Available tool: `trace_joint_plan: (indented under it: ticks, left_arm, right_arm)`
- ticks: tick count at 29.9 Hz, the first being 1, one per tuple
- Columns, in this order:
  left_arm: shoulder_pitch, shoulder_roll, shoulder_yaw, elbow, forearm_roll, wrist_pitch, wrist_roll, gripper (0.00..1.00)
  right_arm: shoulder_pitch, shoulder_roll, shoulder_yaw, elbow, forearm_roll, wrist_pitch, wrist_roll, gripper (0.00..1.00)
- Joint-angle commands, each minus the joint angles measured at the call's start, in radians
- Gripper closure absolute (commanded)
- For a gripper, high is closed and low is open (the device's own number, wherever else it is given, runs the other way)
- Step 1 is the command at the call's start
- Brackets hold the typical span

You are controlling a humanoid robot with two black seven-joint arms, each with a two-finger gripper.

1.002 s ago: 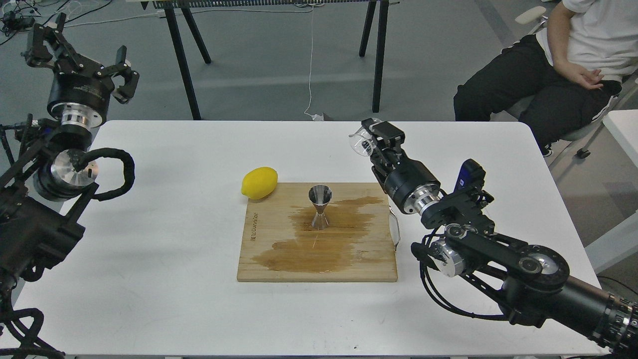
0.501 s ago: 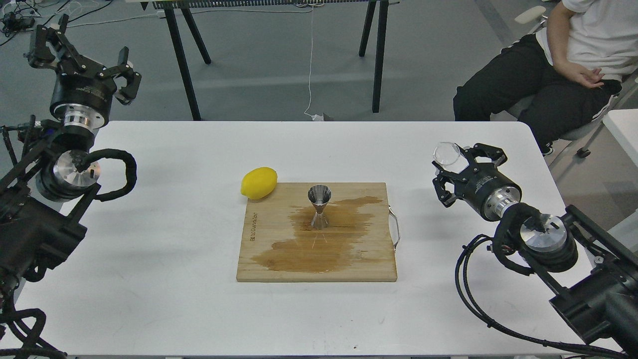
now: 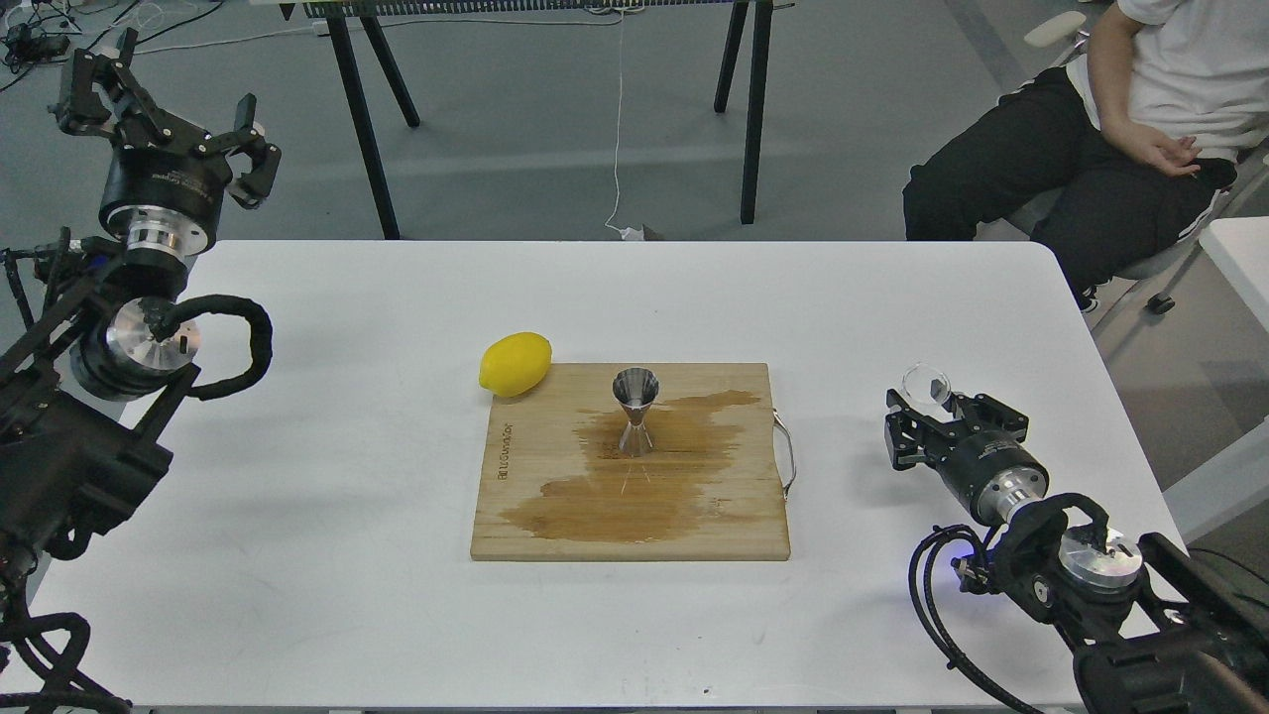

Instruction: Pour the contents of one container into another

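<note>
The clear glass cup (image 3: 924,385) sits at the tip of my right gripper (image 3: 934,403), low over the table's right side; the gripper looks shut on it and holds it tilted. The steel jigger (image 3: 635,410) stands upright on the wooden cutting board (image 3: 525,516), far to the left of the cup. A brown wet stain (image 3: 644,486) spreads over the board around the jigger. My left gripper (image 3: 164,104) hangs open and empty above the table's far left corner.
A yellow lemon (image 3: 516,363) lies at the board's back left corner. The board has a metal handle (image 3: 788,456) on its right edge. A seated person (image 3: 1110,149) is beyond the table's far right corner. Black table legs (image 3: 753,109) stand behind.
My right arm has swung from behind the board out to the right and down towards me, carrying the glass cup away from the jigger. The left arm has barely moved.
</note>
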Motion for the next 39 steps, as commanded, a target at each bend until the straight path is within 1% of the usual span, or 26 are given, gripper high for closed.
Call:
trace_joint_plan:
  ticks: [1,5,11,13,21,24,26,27,29,31,37,39]
  left_arm:
    - [0.002,-0.002,-0.002,0.000,0.000,0.001,-0.001,0.00]
    - [0.005,-0.002,-0.002,0.000,0.000,0.000,-0.001,0.00]
    - [0.003,-0.013,-0.002,0.000,0.000,0.001,-0.001,0.00]
    - [0.003,-0.013,0.000,0.000,0.001,0.001,-0.001,0.00]
    - [0.003,-0.014,0.000,0.000,0.000,0.003,-0.001,0.00]
    - [0.003,-0.014,0.000,0.000,0.000,0.003,-0.001,0.00]
    - [0.003,-0.016,-0.002,0.000,0.000,0.003,-0.001,0.00]
    - [0.003,-0.016,-0.002,0.000,0.000,0.003,-0.001,0.00]
    - [0.003,-0.016,-0.002,0.000,0.002,0.003,-0.001,0.00]
    - [0.003,-0.016,-0.002,0.000,0.001,0.003,-0.001,0.00]
    - [0.003,-0.016,0.000,0.000,0.002,0.003,-0.001,0.00]
    - [0.003,-0.017,-0.002,0.000,0.002,0.003,-0.001,0.00]
  right_arm:
    - [0.003,0.023,0.001,-0.043,0.000,0.018,-0.001,0.58]
    - [0.009,0.023,0.001,-0.070,-0.001,0.018,-0.002,0.53]
    - [0.012,0.022,0.001,-0.100,-0.003,0.026,-0.001,0.52]
    - [0.012,0.022,0.001,-0.100,-0.003,0.026,-0.001,0.49]
    - [0.012,0.020,0.001,-0.109,-0.003,0.026,-0.001,0.31]
    - [0.012,0.020,0.001,-0.109,-0.003,0.026,0.001,0.26]
    - [0.011,0.019,0.001,-0.107,-0.004,0.029,0.001,0.27]
    - [0.011,0.019,0.000,-0.107,-0.004,0.044,-0.001,0.31]
    - [0.009,0.017,-0.008,-0.109,-0.006,0.083,-0.001,0.43]
    - [0.009,0.017,-0.008,-0.109,-0.007,0.091,-0.001,0.51]
    - [0.011,0.017,-0.008,-0.120,-0.007,0.087,-0.001,0.51]
    - [0.011,0.019,-0.008,-0.136,-0.007,0.086,0.001,0.44]
